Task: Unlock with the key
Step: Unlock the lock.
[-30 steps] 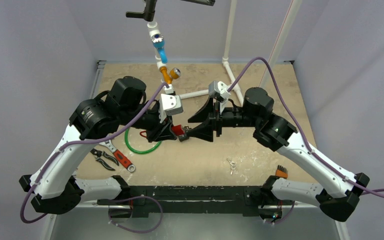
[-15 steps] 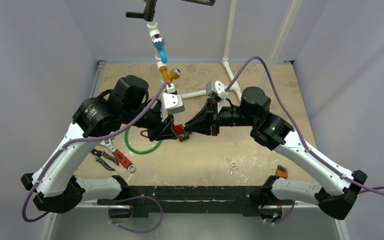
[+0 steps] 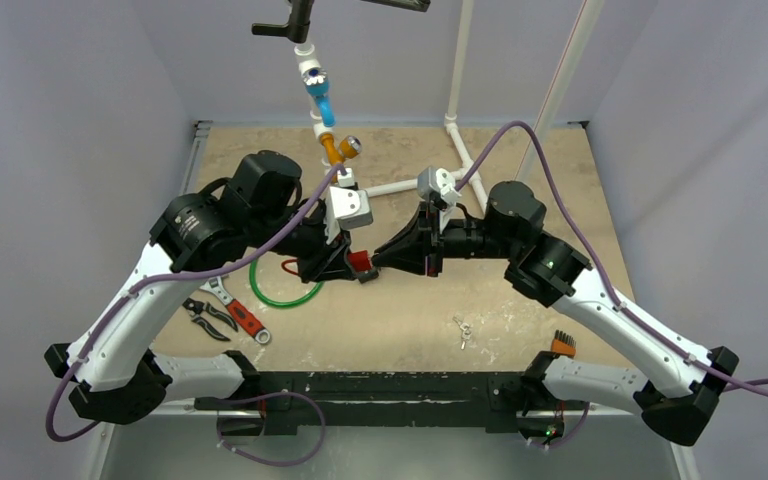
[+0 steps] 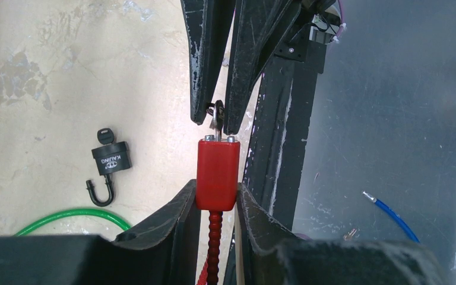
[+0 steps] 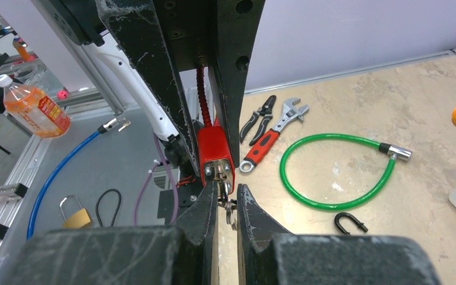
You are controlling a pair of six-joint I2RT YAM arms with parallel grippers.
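Observation:
A red lock [image 3: 360, 263] with a red ribbed cable hangs above the table centre, and my left gripper [image 3: 346, 262] is shut on its body. The left wrist view shows the lock body [image 4: 218, 172] squeezed between my left gripper's [image 4: 217, 193] two fingers. A small dark key [image 4: 216, 113] sticks out of the lock's far end. My right gripper [image 3: 380, 258] meets it from the right, shut on the key. Seen from the right wrist, the key [image 5: 222, 180] and its ring sit between my right gripper's [image 5: 228, 191] tips, against the lock face [image 5: 215, 151].
A green cable loop [image 3: 282, 285], pliers and a red-handled wrench [image 3: 228, 314] lie at the left. A black padlock [image 4: 111, 160] with its own key rests on the table. Loose keys [image 3: 462, 330] lie near the front. White pipework [image 3: 460, 150] stands behind.
My right gripper has shut, from wide open, onto the key at the lock's end. The left gripper keeps its hold on the lock.

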